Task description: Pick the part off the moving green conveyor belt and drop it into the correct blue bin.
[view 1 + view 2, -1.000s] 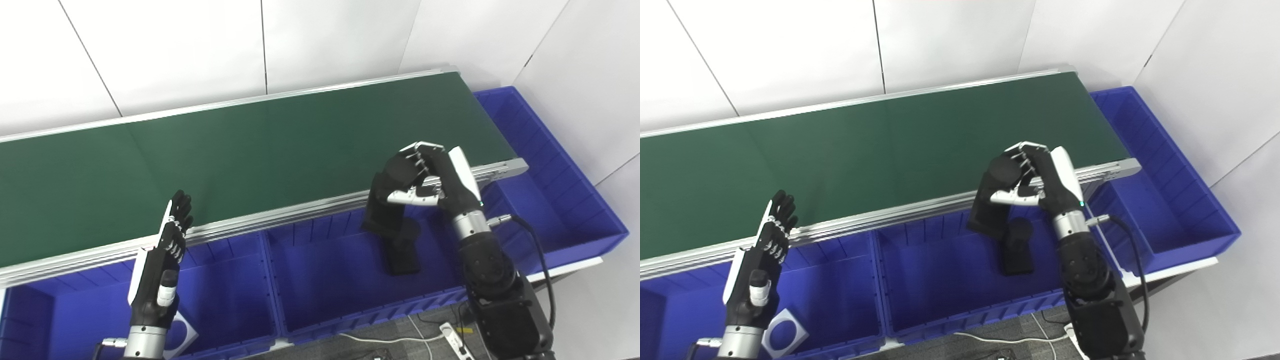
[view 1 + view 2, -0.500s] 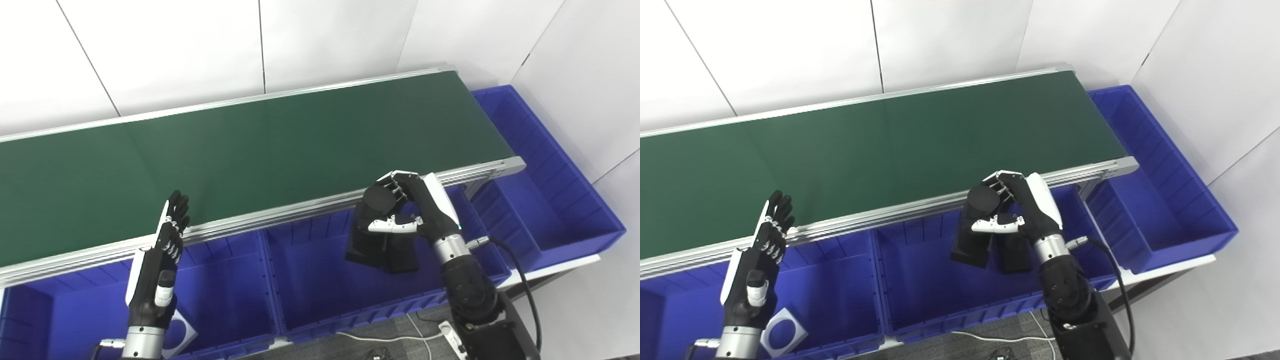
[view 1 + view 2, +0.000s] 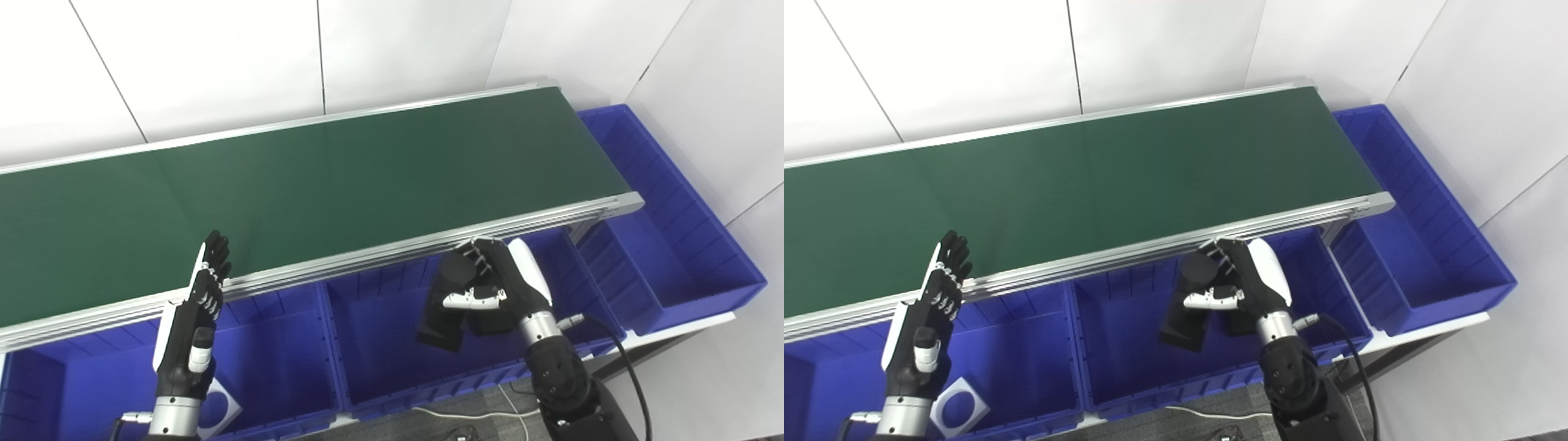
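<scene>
- Right hand (image 3: 496,285) is wrapped around a black part (image 3: 444,303), with its fingers (image 3: 481,257) curled over the round top of the part and the thumb pressed across its front.
- From my remote seat I see the part hanging tilted over the middle blue bin (image 3: 367,331), just below the near rail (image 3: 343,263) of the belt, its flat lower end pointing down toward the bin floor.
- I cannot tell whether the lower end of the part touches the floor of that bin or hangs just above it.
- Behind my right hand, inside the same bin, a second black block (image 3: 1238,321) shows as a dark shape that is mostly hidden.
- My left hand (image 3: 193,327) holds nothing; its fingers (image 3: 211,269) are stretched straight forward and held close together, their tips level with the near rail of the belt.
- That hand stands over the left blue bin (image 3: 275,361), on the side nearer to me than the belt.
- A white square plate with a round hole (image 3: 955,407) lies on the floor of the left bin, just beside my left wrist.
- I see the green belt (image 3: 306,177) running bare from left to right, beyond both hands.
- At the right end of the belt a long blue bin (image 3: 692,245) sits crosswise, well apart from both hands.
</scene>
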Tool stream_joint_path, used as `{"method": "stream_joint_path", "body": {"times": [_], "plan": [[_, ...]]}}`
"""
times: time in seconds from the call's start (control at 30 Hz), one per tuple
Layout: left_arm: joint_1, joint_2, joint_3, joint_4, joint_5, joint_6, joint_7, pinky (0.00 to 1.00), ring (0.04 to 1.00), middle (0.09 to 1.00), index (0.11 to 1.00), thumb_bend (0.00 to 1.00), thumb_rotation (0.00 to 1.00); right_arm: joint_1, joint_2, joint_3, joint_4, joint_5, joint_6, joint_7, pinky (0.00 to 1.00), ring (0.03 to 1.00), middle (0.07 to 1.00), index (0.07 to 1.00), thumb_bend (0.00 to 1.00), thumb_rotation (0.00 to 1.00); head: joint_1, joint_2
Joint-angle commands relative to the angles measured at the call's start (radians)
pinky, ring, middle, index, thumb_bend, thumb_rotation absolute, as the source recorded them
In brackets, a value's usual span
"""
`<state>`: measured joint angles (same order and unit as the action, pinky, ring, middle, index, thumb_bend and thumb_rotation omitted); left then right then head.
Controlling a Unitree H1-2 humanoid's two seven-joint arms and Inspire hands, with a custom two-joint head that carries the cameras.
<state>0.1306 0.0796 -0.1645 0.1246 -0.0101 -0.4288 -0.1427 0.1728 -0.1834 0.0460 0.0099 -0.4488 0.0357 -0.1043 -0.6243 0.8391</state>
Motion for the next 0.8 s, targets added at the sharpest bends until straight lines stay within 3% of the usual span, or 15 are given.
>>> {"method": "stream_joint_path", "body": {"times": [0.0, 0.5, 0.53, 0.57, 0.6, 0.63, 0.67, 0.77], "plan": [[-0.016, -0.008, 0.007, -0.018, 0.008, -0.034, 0.005, 0.99, 1.000, 0.994, 1.000, 0.97, 1.00, -0.006, -0.005, 0.005, -0.013, -0.007, -0.074, -0.036, 0.26, 0.330, 0.421, 0.510, 0.52, 0.00, 0.000, 0.000], [-0.007, -0.010, 0.010, -0.029, 0.020, -0.034, 0.001, 0.98, 1.000, 0.994, 1.000, 0.97, 1.00, -0.008, -0.003, 0.006, 0.005, -0.009, -0.141, -0.096, 0.42, 0.506, 0.486, 0.504, 0.53, 0.01, 0.004, 0.007], [-0.007, -0.011, 0.010, -0.028, 0.020, -0.035, 0.002, 0.97, 0.999, 0.991, 1.000, 0.97, 1.00, -0.008, -0.004, 0.007, 0.006, -0.011, -0.146, -0.099, 0.47, 0.551, 0.565, 0.586, 0.74, 0.09, 0.004, 0.007], [-0.007, -0.012, 0.011, -0.026, 0.022, -0.035, 0.002, 0.97, 0.999, 0.990, 1.000, 0.97, 1.00, -0.008, -0.007, 0.009, 0.005, -0.014, -0.152, -0.101, 0.48, 0.567, 0.592, 0.613, 0.82, 0.11, 0.005, 0.007], [-0.007, -0.012, 0.011, -0.025, 0.024, -0.035, 0.003, 0.98, 1.000, 0.992, 1.000, 0.97, 1.00, -0.008, -0.010, 0.010, 0.005, -0.016, -0.156, -0.102, 0.56, 0.644, 0.675, 0.687, 0.90, 0.17, 0.005, 0.007], [-0.007, -0.014, 0.012, -0.026, 0.027, -0.035, 0.004, 0.98, 1.000, 0.992, 1.000, 0.97, 1.00, -0.008, -0.011, 0.009, 0.004, -0.016, -0.157, -0.101, 0.57, 0.658, 0.689, 0.700, 0.91, 0.18, 0.005, 0.006], [-0.007, -0.015, 0.012, -0.027, 0.031, -0.035, 0.005, 0.97, 1.000, 0.991, 1.000, 0.97, 1.00, -0.008, -0.013, 0.009, 0.001, -0.019, -0.156, -0.100, 0.63, 0.727, 0.761, 0.759, 0.95, 0.21, 0.006, 0.005], [-0.006, -0.018, 0.014, -0.029, 0.033, -0.034, 0.007, 0.97, 0.998, 0.990, 1.000, 0.97, 1.00, -0.005, -0.014, 0.007, -0.007, -0.017, -0.153, -0.098, 0.66, 0.763, 0.798, 0.789, 0.98, 0.23, 0.008, 0.005]]}}
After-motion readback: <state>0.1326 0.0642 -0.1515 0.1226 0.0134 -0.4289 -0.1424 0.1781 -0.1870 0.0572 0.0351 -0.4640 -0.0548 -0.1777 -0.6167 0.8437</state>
